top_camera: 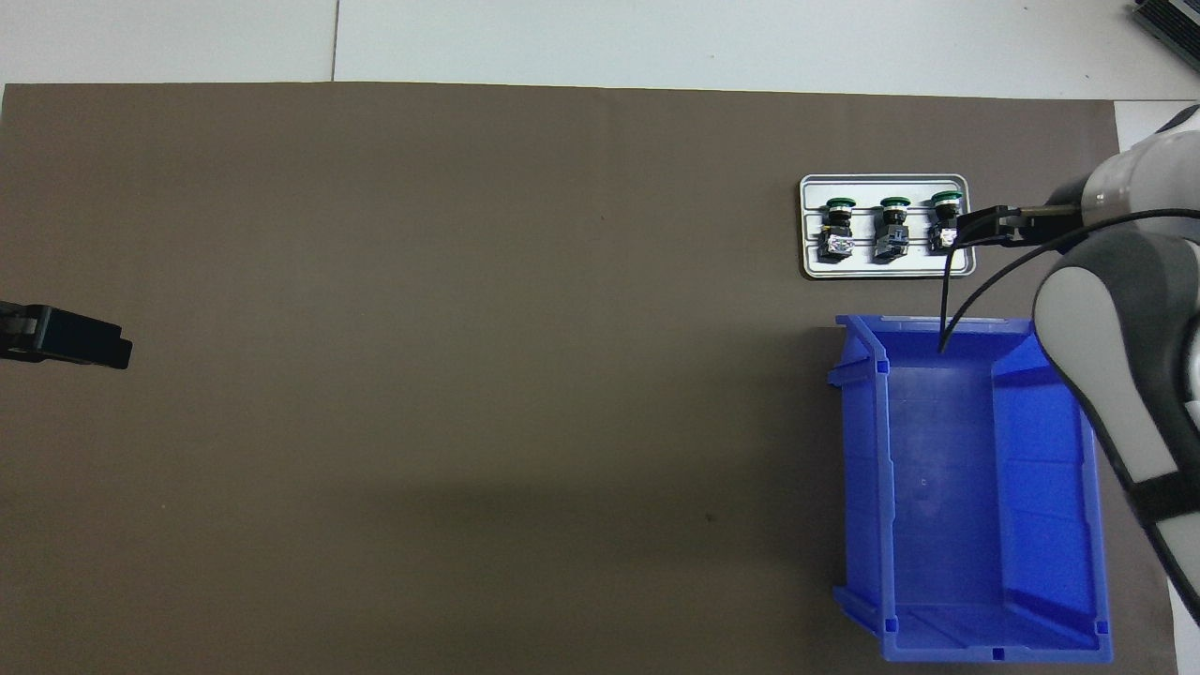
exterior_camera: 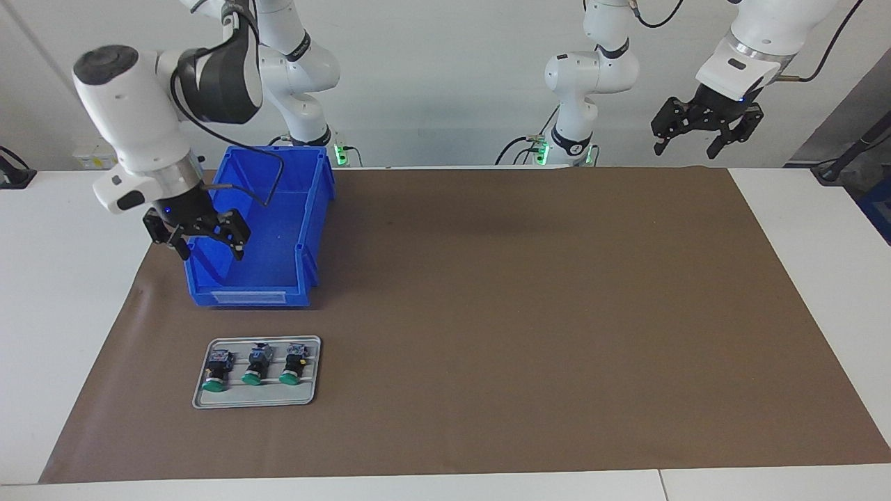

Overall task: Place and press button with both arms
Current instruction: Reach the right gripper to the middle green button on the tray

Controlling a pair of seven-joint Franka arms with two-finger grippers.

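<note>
White table (exterior_camera: 800, 278), brown mat (exterior_camera: 522, 313) over most of it. On mat: blue bin (exterior_camera: 306, 229), grey tray (exterior_camera: 209, 400) just beside, farther from robots.

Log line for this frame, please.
three green-capped push-buttons: on grey tray | right gripper: open, over grey tray | left gripper: open, raised, waiting

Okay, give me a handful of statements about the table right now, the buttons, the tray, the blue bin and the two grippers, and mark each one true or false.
1. Three green-capped buttons lie on the grey tray. True.
2. The blue bin holds a button. False: it looks empty.
3. The tray sits nearer to the robots than the bin. False: the bin is nearer.
4. The right gripper grips a button. False: open, empty, up over the tray's edge.
5. The left gripper hangs open in the air, holding nothing. True.
</note>
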